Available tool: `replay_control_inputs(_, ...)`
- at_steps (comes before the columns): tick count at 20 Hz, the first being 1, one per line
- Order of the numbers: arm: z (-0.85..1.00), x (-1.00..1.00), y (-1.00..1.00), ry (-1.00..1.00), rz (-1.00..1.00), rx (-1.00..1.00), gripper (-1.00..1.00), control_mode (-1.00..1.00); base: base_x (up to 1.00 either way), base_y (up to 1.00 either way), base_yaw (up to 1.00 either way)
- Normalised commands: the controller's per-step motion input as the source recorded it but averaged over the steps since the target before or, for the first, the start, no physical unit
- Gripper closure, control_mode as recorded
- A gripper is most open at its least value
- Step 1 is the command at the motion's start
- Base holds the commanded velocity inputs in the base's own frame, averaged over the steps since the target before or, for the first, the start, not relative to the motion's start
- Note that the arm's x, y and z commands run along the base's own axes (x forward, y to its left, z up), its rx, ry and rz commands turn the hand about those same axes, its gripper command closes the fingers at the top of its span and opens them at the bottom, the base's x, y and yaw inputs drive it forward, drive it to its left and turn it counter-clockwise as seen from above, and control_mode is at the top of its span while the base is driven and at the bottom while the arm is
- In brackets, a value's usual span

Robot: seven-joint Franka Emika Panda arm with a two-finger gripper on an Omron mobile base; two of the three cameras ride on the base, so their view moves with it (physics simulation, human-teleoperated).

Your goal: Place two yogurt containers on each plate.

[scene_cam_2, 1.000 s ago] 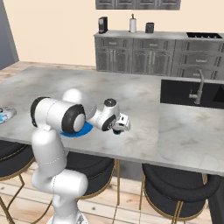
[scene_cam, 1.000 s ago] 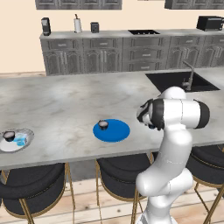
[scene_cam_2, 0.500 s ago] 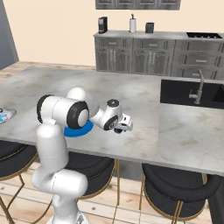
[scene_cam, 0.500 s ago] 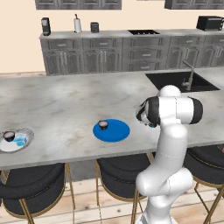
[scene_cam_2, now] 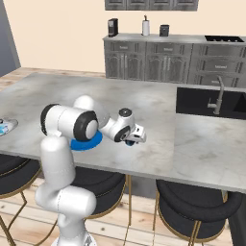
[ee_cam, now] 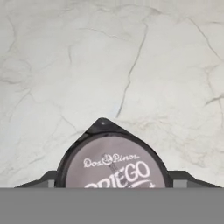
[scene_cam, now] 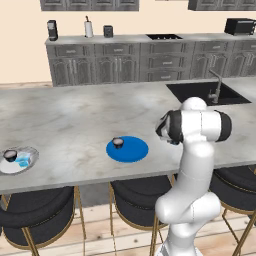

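So the gripper point(scene_cam_2: 130, 142) has just dropped low over the counter point(scene_cam: 75, 115) and its jaws are pinching in around a yogurt cup point(ee_cam: 114, 162), looks about gripped. Next stop should be the blue plate point(scene_cam: 131, 151) to the left, already holding one cup point(scene_cam: 118, 143); the white plate point(scene_cam: 12, 167) far left has one.

On the counter point(scene_cam: 75, 120): one plate point(scene_cam: 127, 149) near the front edge, a yogurt cup point(scene_cam: 118, 143) on its left part. Far to the left, another plate point(scene_cam: 17, 161) — one cup point(scene_cam: 15, 157) on it. Right and behind — a sink point(scene_cam: 207, 93). Between the gripper point(scene_cam_2: 132, 141) fingers, just above the counter, another cup point(ee_cam: 113, 162).
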Motion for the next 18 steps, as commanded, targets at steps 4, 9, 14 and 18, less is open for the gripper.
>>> replay_control_inputs(4,0.28,-0.69,0.48,-0.03,0.0,0.15,1.0,-1.0,0.0,0.0,0.0)
replay_control_inputs(9,0.65,-0.75,0.55,-0.1,0.0,0.04,1.0,-1.0,0.0,0.0,0.0)
replay_control_inputs(14,0.66,-0.38,0.67,-0.08,0.0,-0.11,1.0,-1.0,0.0,0.0,0.0)
replay_control_inputs(18,0.56,-0.23,0.52,-0.04,0.0,-0.12,1.0,-1.0,0.0,0.0,0.0)
